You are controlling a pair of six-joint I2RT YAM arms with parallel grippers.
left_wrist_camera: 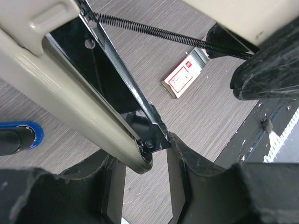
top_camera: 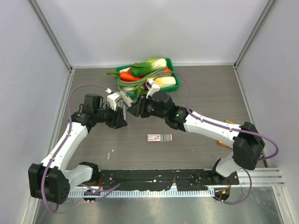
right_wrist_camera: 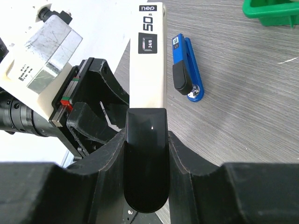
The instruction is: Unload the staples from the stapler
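Left end effector point(left_wrist_camera: 145, 156) pinches the stapler point(left_wrist_camera: 107, 93) at the front tip of its lower part and the right end effector point(right_wrist_camera: 145, 140) pinches its top, holding it open above the mid-worktop point(top_camera: 201, 93), where the stretched spring point(left_wrist_camera: 154, 30) could yank either grip loose and drop it.

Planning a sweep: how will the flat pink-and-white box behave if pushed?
The box lies flat on the table, so it should slide, not roll or tip. It looks like thin card, probably light and crushable. Its grey end may be open, so contents could spill.
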